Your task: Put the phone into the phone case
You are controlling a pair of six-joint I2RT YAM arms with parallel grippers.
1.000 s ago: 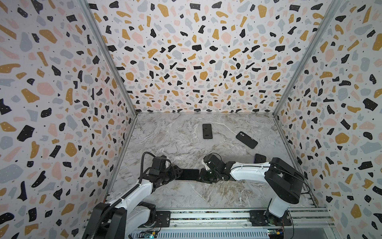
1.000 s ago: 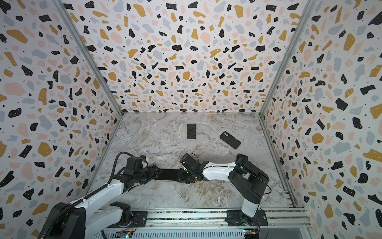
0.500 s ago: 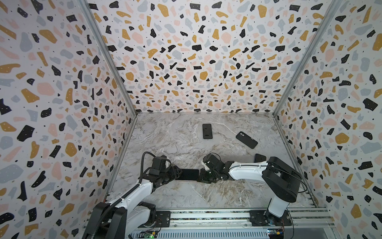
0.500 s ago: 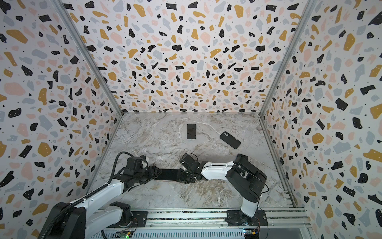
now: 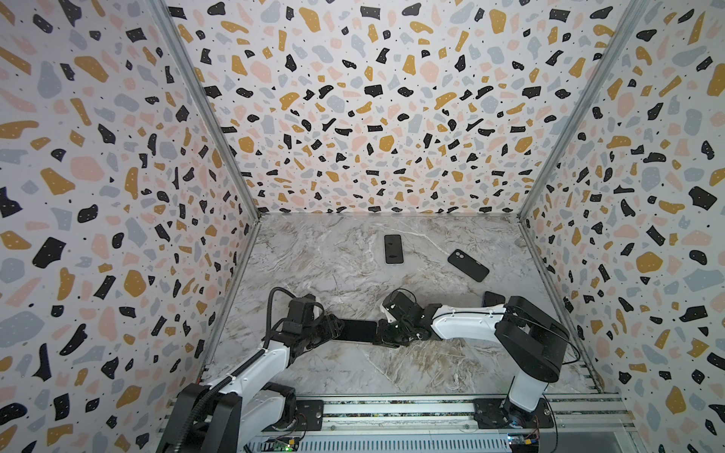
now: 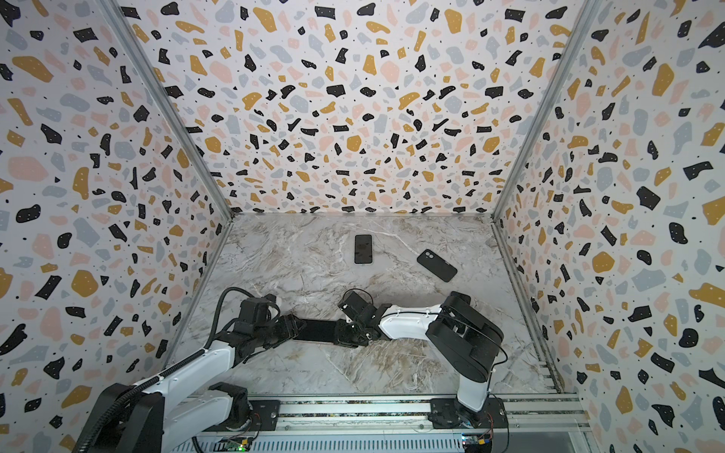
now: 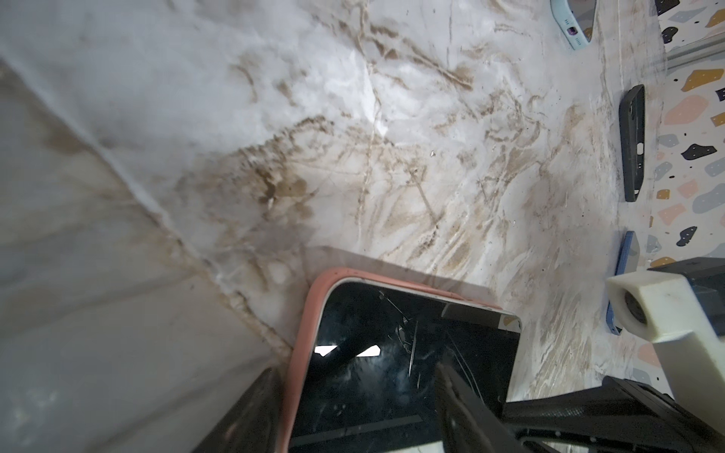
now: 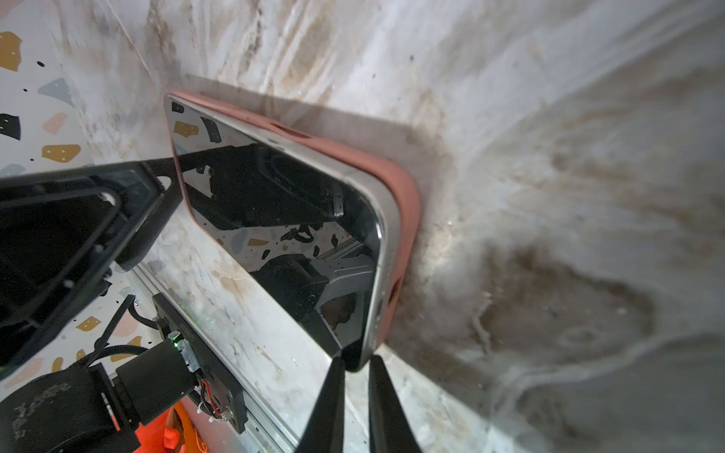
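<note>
A black-screened phone [image 5: 355,331] lies in a salmon-pink phone case [image 7: 304,333] near the table's front middle, between both grippers. My left gripper [image 5: 333,329] sits at its left end. In the left wrist view its jaws stand apart, with one finger [image 7: 247,415] outside the case's edge and the other [image 7: 463,408] over the screen. My right gripper [image 8: 356,362] is shut on a corner of the phone [image 8: 274,219] at the right end. There the phone's silver edge stands above the case's rim [image 8: 404,204].
A second phone [image 5: 393,249] and a black case [image 5: 468,265] lie farther back. A dark item [image 5: 492,299] sits behind the right arm. The left wrist view also shows a light-blue case [image 7: 572,23] and a blue one [image 7: 623,274]. Patterned walls enclose three sides.
The right arm's elbow has shifted slightly to the left. Both grippers and the phone stay where they were.
</note>
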